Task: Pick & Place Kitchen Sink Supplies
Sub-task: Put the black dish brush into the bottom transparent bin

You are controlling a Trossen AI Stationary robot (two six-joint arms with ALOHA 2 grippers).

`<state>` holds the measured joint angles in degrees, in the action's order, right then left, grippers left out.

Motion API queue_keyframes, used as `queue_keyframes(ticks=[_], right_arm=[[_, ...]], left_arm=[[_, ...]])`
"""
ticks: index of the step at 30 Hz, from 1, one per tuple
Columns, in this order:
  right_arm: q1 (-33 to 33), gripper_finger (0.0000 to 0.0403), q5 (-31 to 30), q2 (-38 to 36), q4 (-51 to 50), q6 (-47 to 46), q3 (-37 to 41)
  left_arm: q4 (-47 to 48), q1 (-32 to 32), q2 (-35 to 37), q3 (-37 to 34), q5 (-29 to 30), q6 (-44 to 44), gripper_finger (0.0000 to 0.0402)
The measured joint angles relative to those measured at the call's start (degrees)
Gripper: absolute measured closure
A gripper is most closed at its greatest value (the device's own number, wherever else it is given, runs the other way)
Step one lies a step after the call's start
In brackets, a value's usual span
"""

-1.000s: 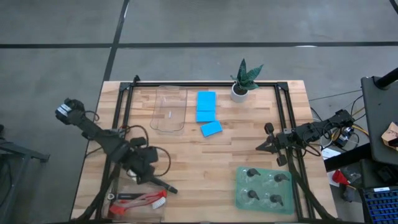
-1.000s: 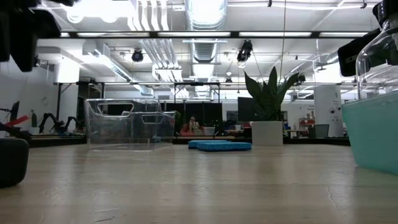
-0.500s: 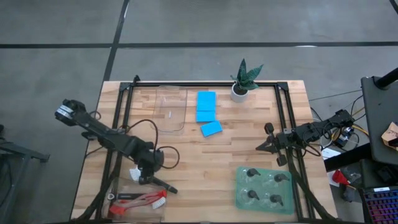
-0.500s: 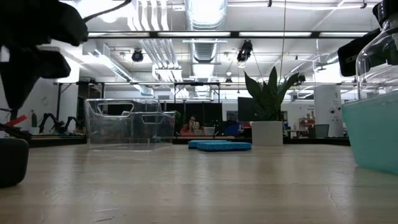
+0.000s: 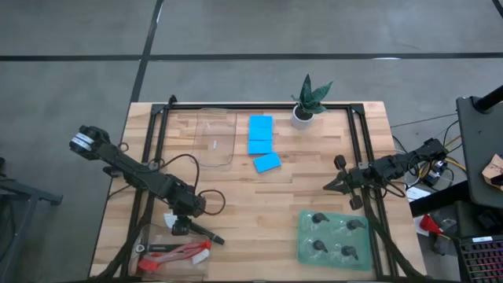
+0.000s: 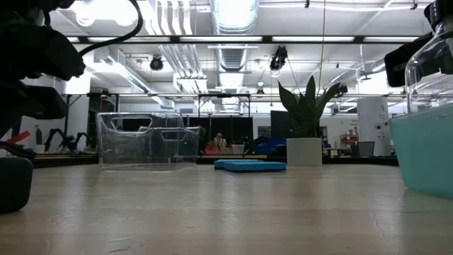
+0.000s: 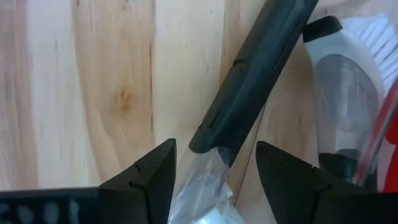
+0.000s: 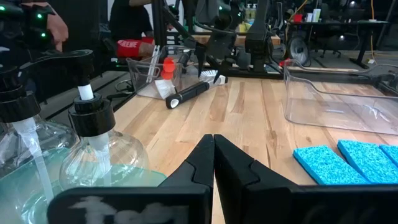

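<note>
Black-handled dish brush (image 5: 203,231) is lying on the pale wooden plank worktop (image 5: 259,204), its smooth matte handle between my left gripper (image 7: 214,171)'s spread fingers; my right gripper (image 8: 213,163) is waiting, closed.

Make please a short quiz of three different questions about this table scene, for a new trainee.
1. True or false: the left gripper is open above the black-handled brush.
2. How many blue sponges lie on the table?
3. What is next to the sponges, on the left arm's side? A) clear empty tray B) potted plant C) green tray with pump bottles

Key: 1 true, its fingers stand apart on both sides of the handle. 2 three. 3 A. The right gripper waits shut at the table's right edge.
</note>
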<state>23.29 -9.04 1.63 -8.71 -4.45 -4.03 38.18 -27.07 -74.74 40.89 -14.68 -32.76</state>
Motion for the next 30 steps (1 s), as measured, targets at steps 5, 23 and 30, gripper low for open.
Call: queue_keyframes(ticks=[5, 23, 30], right_arm=[[0.00, 0.0394, 0.02, 0.02, 0.00, 0.00, 0.00], [-0.02, 0.0394, 0.00, 0.02, 0.00, 0.00, 0.00], [-0.02, 0.0394, 0.00, 0.02, 0.00, -0.01, 0.00]], left_arm=[[-0.64, 0.00, -0.49, -1.56, -0.12, 1.52, 0.0191], [-0.34, 0.37, -2.80, -1.72, 6.24, -0.35, 0.0236], [0.46, 0.40, -2.84, -1.45, 7.00, -4.40, 0.0277]])
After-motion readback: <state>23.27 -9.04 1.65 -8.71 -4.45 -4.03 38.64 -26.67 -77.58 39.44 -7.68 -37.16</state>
